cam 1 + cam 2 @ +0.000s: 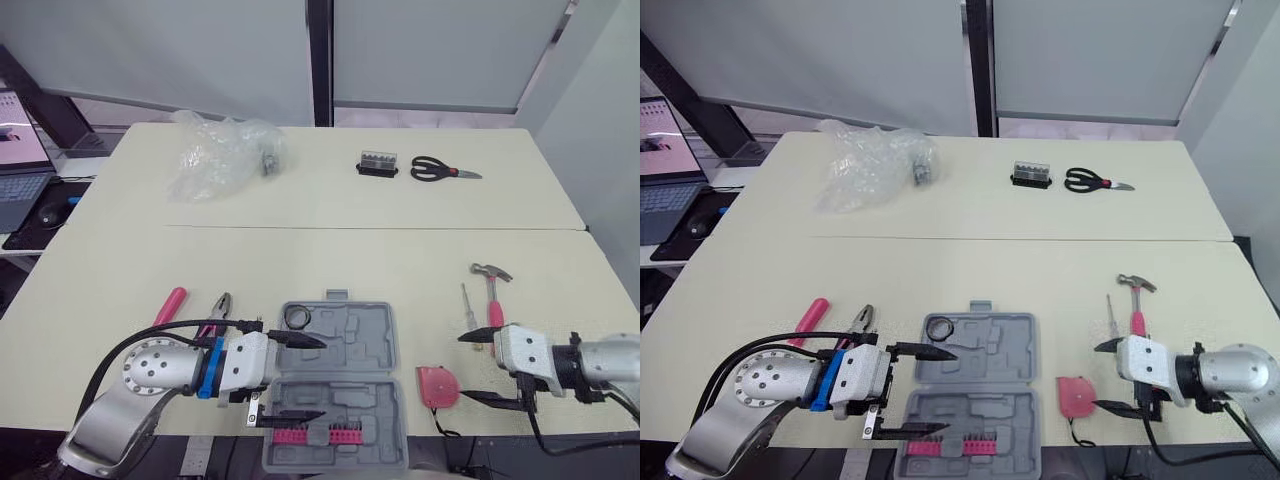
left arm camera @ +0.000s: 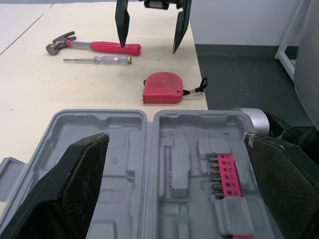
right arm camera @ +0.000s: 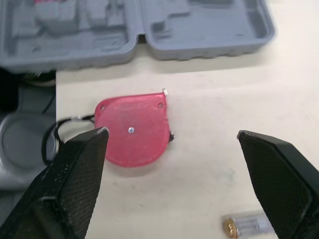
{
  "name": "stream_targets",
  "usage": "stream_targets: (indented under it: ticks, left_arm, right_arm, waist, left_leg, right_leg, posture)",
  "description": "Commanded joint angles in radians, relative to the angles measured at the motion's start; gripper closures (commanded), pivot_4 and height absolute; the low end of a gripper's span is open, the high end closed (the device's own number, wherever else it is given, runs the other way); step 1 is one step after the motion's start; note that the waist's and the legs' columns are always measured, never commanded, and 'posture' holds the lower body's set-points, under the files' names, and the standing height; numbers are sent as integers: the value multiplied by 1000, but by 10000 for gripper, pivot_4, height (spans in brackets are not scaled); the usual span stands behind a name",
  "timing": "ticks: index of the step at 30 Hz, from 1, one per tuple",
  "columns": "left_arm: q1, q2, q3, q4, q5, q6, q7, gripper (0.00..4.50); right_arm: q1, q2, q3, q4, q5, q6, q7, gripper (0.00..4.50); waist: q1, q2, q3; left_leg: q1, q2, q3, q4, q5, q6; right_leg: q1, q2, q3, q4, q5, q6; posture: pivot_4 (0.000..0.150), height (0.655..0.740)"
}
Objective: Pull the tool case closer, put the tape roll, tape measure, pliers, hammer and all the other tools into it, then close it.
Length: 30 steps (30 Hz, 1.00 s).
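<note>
Left eye view: two joined cream tables front grey wall panels point(image 1: 170, 50); a laptop point(image 1: 20, 160) sits on a side desk to my left. The far side carries a plastic bag point(image 1: 220, 155), bit box point(image 1: 378, 163) and scissors point(image 1: 440, 171). The tool case point(image 1: 350, 335) lies open at the near edge, with the tape roll point(image 1: 296, 317) in its far left corner. My left end effector point(image 1: 322, 378) is spread wide over the case, empty. My right end effector point(image 1: 463, 368) is spread wide, empty, just beside the tape measure point(image 1: 437, 386). The hammer point(image 1: 492, 290) and screwdriver point(image 1: 466, 303) lie beyond it; the pliers point(image 1: 218, 312) lie left of the case.
</note>
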Motion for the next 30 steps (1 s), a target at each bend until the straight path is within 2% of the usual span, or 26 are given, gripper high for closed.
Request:
stream_targets:
  ticks: [1, 13, 29, 30]
  left_arm:
    - [0, 1, -9, -56, -11, -26, -9, 0]
    - [-11, 10, -11, -75, -13, 2, 0, 0]
    - [-38, 6, -2, -71, -16, 36, 4, 0]
    - [-39, 6, -2, -70, -15, 36, 5, 0]
  right_arm:
    - [-57, 11, 57, 83, -15, -118, 81, 366]
    - [-121, 132, 137, 188, -97, -149, 2, 366]
    - [-124, 162, 173, 188, -114, -85, -7, 366]
    - [-126, 164, 173, 187, -116, -81, -8, 2072]
  waist:
    - [0, 0, 0]
    - [-1, 0, 0]
    - [-1, 0, 0]
    - [-1, 1, 0]
  left_leg:
    - [0, 0, 0, 0, 0, 0]
    - [3, 0, -1, 3, 0, 0]
    - [3, 0, -1, 3, 0, 0]
    - [3, 0, -1, 3, 0, 0]
  right_leg:
    - [0, 0, 0, 0, 0, 0]
    - [5, 0, 0, 0, 1, 1]
    - [5, 0, 0, 0, 1, 1]
    - [5, 0, 0, 0, 1, 1]
  posture:
    - [1500, 7400]
    - [1500, 7400]
    - [1500, 7400]
    - [1500, 7400]
